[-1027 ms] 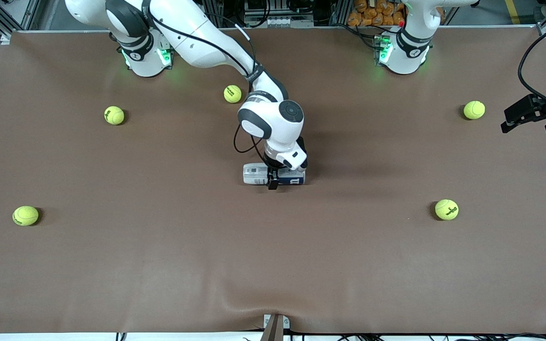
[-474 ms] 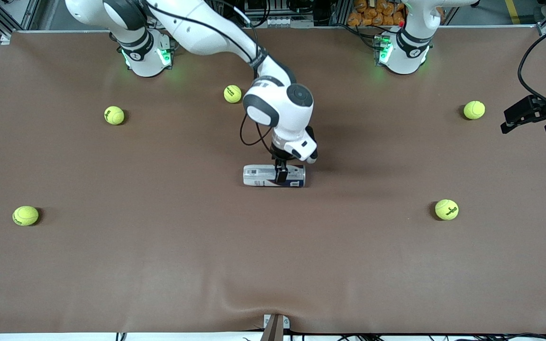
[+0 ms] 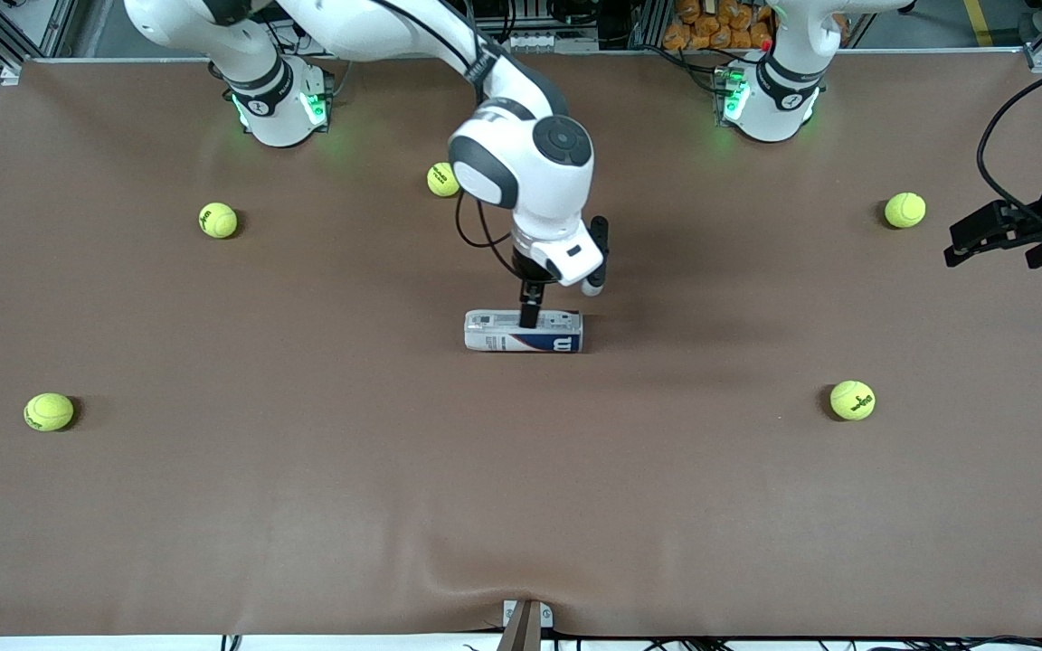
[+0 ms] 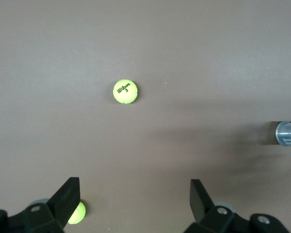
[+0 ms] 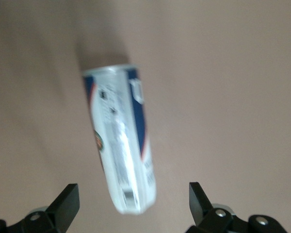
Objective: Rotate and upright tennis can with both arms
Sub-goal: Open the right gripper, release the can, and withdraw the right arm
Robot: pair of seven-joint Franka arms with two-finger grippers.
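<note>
front view: we see a brown surface (image 3: 304, 506) with the tennis can (image 3: 523, 332) lying on its side near the middle, its dark-blue end with a white "w" logo toward the left arm's end of the surface, its white printed end toward the right arm's end. the right gripper (image 3: 529, 314) hangs well above the can, jaws open and holding nothing. the left gripper (image 3: 982, 237) waits at the left arm's end of the surface, up in the air, jaws apart and empty. five yellow-green tennis balls lie scattered well apart from the can; one ball (image 3: 852, 400) sits nearer the camera toward the left arm's end, another ball (image 3: 442, 179) lies partly hidden by the right arm.

left wrist view: we look down between wide-open jaws of the left gripper (image 4: 135, 195) at a tennis ball (image 4: 125, 91) printed "wilson 3". the can's metallic rim (image 4: 287, 134) shows at the edge of the picture.

right wrist view: the right gripper (image 5: 134, 196) has its jaws spread wide, empty, over the can (image 5: 119, 153). the can's label is white and dark blue; its small print is too blurred to read.
</note>
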